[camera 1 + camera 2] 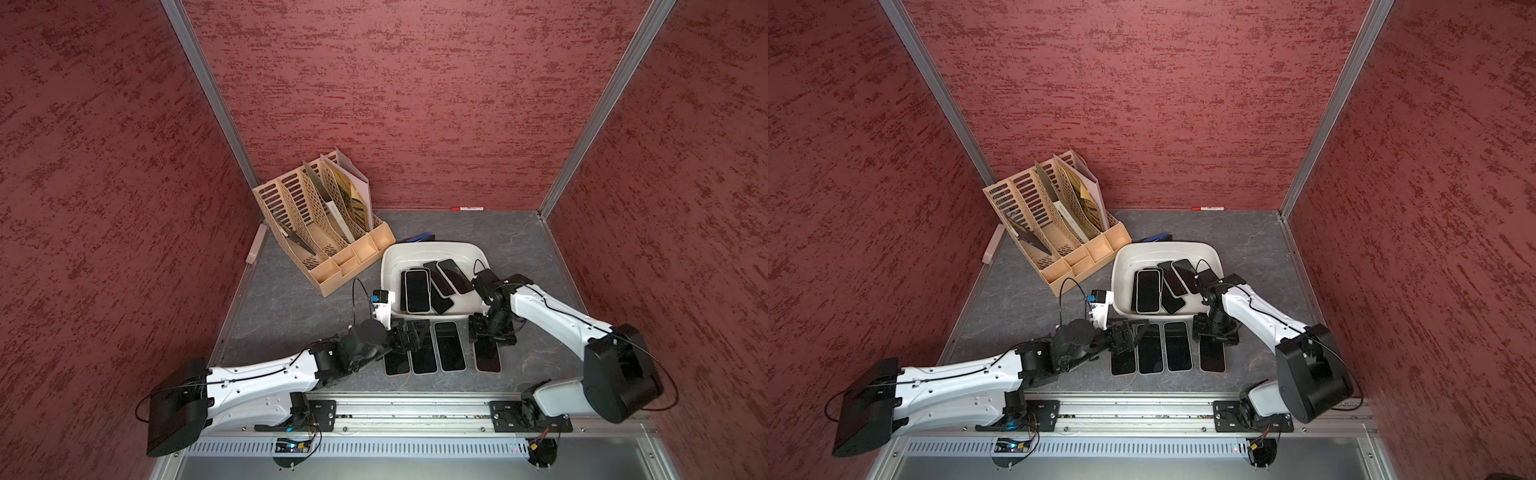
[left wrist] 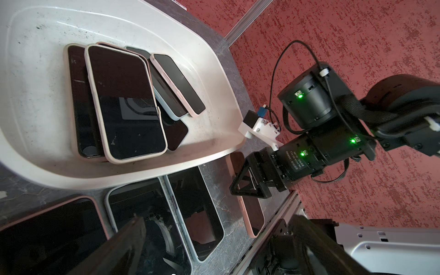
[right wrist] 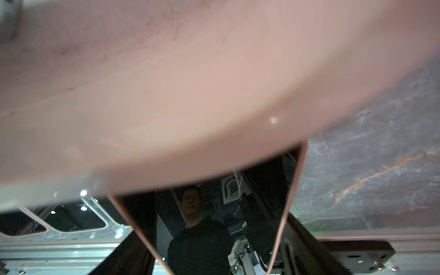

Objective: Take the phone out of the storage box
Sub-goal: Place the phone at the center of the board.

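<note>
Cameras around the storage box [image 1: 432, 248]

Both top views look down from high on the robot's side of the box, sharing the whole scene. The left wrist view looks into it from close, and the right wrist view sits close over its rim. Both wrist views catch the phones [image 2: 195, 209] just before it.

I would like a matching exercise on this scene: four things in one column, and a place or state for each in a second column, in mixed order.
1 storage box
2 file organizer
3 red marker
4 right hand

a at the foot of the back wall
b closed on the pink-cased phone
c holds a pile of phones
d beige, with slotted dividers

Pairs: 1-c, 2-d, 3-a, 4-b
</note>
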`<action>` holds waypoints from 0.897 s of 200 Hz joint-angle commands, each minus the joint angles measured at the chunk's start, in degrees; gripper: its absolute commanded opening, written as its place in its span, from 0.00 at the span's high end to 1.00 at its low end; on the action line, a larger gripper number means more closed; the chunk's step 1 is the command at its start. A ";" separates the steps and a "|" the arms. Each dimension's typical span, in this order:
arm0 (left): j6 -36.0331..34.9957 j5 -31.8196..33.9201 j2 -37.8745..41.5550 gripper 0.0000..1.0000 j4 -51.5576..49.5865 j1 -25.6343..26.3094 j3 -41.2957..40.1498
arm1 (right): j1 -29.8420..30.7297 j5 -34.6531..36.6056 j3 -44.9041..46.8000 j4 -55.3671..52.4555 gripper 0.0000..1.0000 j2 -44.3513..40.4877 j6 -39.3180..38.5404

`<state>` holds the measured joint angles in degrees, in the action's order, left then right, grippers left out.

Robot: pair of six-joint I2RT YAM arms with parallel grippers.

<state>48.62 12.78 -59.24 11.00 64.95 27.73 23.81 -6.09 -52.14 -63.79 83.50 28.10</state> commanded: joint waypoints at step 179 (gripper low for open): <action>2.37 8.08 10.60 0.00 -12.08 2.73 -1.51 | 0.38 4.27 -4.04 4.90 0.09 7.00 -6.10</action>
<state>50.76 19.73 -47.66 -0.43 67.51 25.39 24.08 -3.25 -56.27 -60.86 93.54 21.82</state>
